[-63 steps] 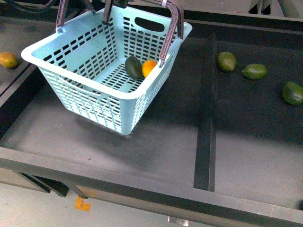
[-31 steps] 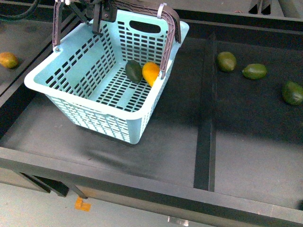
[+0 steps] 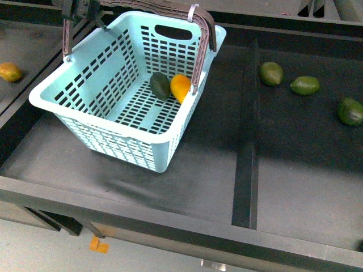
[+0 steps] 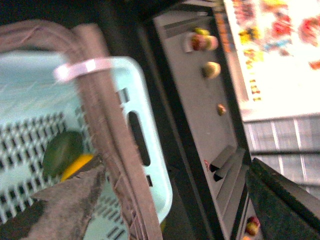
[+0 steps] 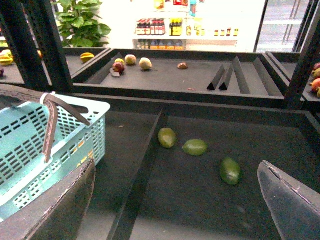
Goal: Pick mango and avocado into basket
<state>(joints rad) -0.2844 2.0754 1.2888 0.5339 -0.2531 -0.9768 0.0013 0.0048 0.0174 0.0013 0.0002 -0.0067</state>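
Basket [image 3: 85, 107] holds avocado [image 3: 160, 85] touching mango [image 3: 180, 86] — R fingers [image 5: 280, 195] wide apart, empty, L fingers' state unclear.

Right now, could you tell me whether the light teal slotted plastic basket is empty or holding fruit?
Holding fruit: the light teal slotted plastic basket has a dark green avocado and a yellow-orange mango side by side on its floor.

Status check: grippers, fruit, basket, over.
Left gripper open by basket handle; right gripper open, empty. Mango and avocado in basket. Nothing obstructing.
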